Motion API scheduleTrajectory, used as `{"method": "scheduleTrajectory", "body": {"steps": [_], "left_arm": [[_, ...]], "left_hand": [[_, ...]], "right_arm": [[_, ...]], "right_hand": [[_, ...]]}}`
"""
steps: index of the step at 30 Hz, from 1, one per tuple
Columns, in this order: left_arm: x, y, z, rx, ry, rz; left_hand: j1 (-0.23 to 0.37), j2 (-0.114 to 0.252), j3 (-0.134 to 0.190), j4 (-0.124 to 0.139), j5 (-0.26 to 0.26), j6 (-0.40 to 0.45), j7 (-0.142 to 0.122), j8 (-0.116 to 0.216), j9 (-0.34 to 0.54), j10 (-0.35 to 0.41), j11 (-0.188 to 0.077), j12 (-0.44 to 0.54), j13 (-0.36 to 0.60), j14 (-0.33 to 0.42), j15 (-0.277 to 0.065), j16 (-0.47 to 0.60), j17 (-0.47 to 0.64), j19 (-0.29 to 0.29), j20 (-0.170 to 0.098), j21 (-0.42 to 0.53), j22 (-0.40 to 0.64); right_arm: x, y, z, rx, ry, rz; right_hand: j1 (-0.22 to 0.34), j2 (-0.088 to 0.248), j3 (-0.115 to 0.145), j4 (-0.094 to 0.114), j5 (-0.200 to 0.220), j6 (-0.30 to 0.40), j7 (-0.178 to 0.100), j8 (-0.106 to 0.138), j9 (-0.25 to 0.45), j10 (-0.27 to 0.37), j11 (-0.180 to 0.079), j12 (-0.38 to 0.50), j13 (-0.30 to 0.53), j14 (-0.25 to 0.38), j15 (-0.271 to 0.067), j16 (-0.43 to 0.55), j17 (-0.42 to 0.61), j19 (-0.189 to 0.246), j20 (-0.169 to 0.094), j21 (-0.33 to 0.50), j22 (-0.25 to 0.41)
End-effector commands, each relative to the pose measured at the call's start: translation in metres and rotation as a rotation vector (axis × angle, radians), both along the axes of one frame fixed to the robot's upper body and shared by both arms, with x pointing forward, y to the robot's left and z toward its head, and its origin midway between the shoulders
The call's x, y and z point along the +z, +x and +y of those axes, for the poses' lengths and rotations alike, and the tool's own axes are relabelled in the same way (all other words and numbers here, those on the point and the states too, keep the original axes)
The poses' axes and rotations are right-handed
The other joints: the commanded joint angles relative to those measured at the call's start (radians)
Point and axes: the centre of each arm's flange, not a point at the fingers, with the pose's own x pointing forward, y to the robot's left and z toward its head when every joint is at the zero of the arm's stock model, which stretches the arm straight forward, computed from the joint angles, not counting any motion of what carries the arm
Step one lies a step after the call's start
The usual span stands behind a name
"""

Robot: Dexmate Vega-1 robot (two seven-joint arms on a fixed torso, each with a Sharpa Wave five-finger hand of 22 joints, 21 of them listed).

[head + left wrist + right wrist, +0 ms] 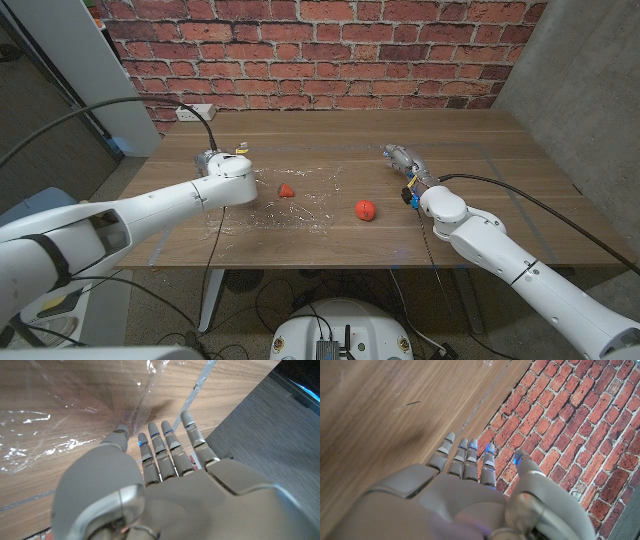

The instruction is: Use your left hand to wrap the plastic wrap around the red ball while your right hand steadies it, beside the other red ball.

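Both arms come in from the bottom corners in the head view, so starting there. Left hand (165, 480) is at the far-left edge of the plastic wrap (290, 200), and in the left wrist view the thumb and one of the fingers (144, 445) look like they're open around a pulled-up fold of the film; the rest of the fingers are straight and close together. From the head view you can't really see that hand, since the wrist and forearm cover it.

One red ball (286, 189) sits on the wrap, just beside the left hand, toward the middle of the wooden table (480, 225). It looks a bit misshapen or partly covered, hard to say at this size. The other red ball (366, 209) is on bare wood just off the wrap's right edge, between the two hands.

Right hand (400, 160) is well apart from both balls, out toward the right side, fingers straight and slightly spread, holding nothing. Its wrist view shows fingertips (449, 438) hovering over wood with the brick wall (570, 425) beyond.

The wrap's edges are tough to trace, mostly just glints.
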Motion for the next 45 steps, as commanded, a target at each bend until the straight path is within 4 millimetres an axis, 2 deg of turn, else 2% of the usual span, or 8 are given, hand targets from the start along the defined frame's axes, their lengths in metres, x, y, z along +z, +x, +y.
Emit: {"method": "scheduleTrajectory", "body": {"steps": [1,5,11,17,24,26,39,45], "left_arm": [[-0.005,0.012,-0.016,0.019,0.100,0.046],[-0.010,0.014,-0.023,0.041,0.163,0.039],[-0.010,0.013,-0.028,0.049,0.219,-0.025],[-0.003,0.001,-0.037,0.010,0.217,-0.129],[0.013,-0.021,-0.048,-0.103,0.144,-0.184],[0.019,-0.027,-0.051,-0.143,0.118,-0.193],[0.048,-0.055,-0.081,-0.374,0.038,-0.244],[0.054,-0.056,-0.095,-0.416,0.040,-0.244]], "left_hand": [[0.005,0.008,0.008,-0.013,0.003,0.048,0.001,0.018,0.003,0.046,-0.009,0.018,-0.005,0.023,-0.048,0.007,-0.004,-0.004,-0.001,-0.003,0.003],[0.025,0.011,0.030,-0.036,0.006,0.150,0.009,0.044,0.007,0.138,-0.045,0.046,-0.007,0.053,-0.074,0.005,-0.011,-0.002,-0.003,-0.005,0.003],[0.131,0.043,0.084,-0.075,0.018,0.315,0.027,0.097,0.020,0.304,-0.080,0.111,0.015,0.101,-0.111,0.018,-0.010,0.003,-0.007,-0.002,0.004],[0.158,0.048,0.096,-0.064,0.014,0.327,0.040,0.104,0.036,0.381,-0.099,0.149,0.036,0.158,-0.135,0.034,-0.008,0.007,-0.014,0.003,0.004],[0.163,0.051,0.094,-0.060,0.009,0.337,0.047,0.110,0.044,0.388,-0.107,0.161,0.049,0.179,-0.147,0.042,-0.002,-0.004,-0.020,0.001,0.004],[0.165,0.051,0.093,-0.058,0.007,0.347,0.065,0.114,0.047,0.387,-0.106,0.166,0.055,0.179,-0.147,0.041,-0.001,-0.005,-0.021,0.001,0.004],[0.173,0.054,0.095,-0.056,0.005,0.349,0.072,0.116,0.056,0.386,-0.102,0.177,0.069,0.188,-0.146,0.040,0.001,-0.006,-0.024,0.002,0.004],[0.175,0.053,0.095,-0.055,0.005,0.349,0.074,0.117,0.060,0.385,-0.103,0.181,0.075,0.192,-0.145,0.039,0.001,-0.005,-0.025,0.003,0.004]], "right_arm": [[-0.002,0.003,-0.002,-0.003,0.015,-0.002],[-0.004,0.003,-0.003,-0.008,0.022,0.000],[-0.007,0.003,-0.005,-0.014,0.029,0.004],[-0.008,0.003,-0.007,-0.018,0.031,0.006],[-0.009,0.004,-0.011,-0.017,0.038,0.000],[-0.010,0.004,-0.012,-0.014,0.043,-0.001],[-0.020,0.004,-0.024,-0.015,0.056,-0.006],[-0.022,0.003,-0.030,-0.009,0.040,-0.004]], "right_hand": [[0.007,0.001,0.004,0.007,-0.004,0.005,0.001,-0.003,0.002,0.010,-0.003,0.003,0.006,0.005,-0.003,0.007,0.003,-0.001,-0.002,0.003,0.003],[0.007,0.001,0.005,0.007,-0.004,0.006,0.002,-0.003,0.002,0.012,-0.002,0.003,0.006,0.006,0.000,0.007,0.003,0.000,-0.002,0.003,0.003],[0.007,0.001,0.005,0.009,-0.004,0.006,0.003,-0.004,0.002,0.013,0.000,0.003,0.006,0.007,0.000,0.008,0.004,0.000,-0.003,0.004,0.003],[0.007,0.002,0.005,0.010,-0.005,0.005,0.004,-0.004,0.002,0.013,0.001,0.003,0.007,0.006,0.001,0.008,0.005,0.000,-0.003,0.005,0.003],[0.008,0.002,0.006,0.010,-0.005,0.005,0.003,-0.005,0.002,0.014,-0.003,0.002,0.007,0.005,0.000,0.008,0.005,-0.001,-0.003,0.005,0.003],[0.008,0.001,0.006,0.010,-0.005,0.005,0.003,-0.005,0.002,0.014,-0.002,0.002,0.007,0.005,-0.001,0.008,0.006,-0.002,-0.003,0.005,0.003],[0.009,-0.001,0.007,0.011,-0.005,0.009,0.005,-0.004,0.003,0.016,0.001,0.002,0.008,0.005,0.000,0.008,0.006,-0.002,-0.002,0.006,0.003],[0.015,-0.005,0.009,0.006,-0.006,0.139,0.004,0.034,0.001,0.139,-0.053,0.041,0.005,0.053,-0.007,0.026,0.005,0.010,0.001,0.015,0.002]]}}
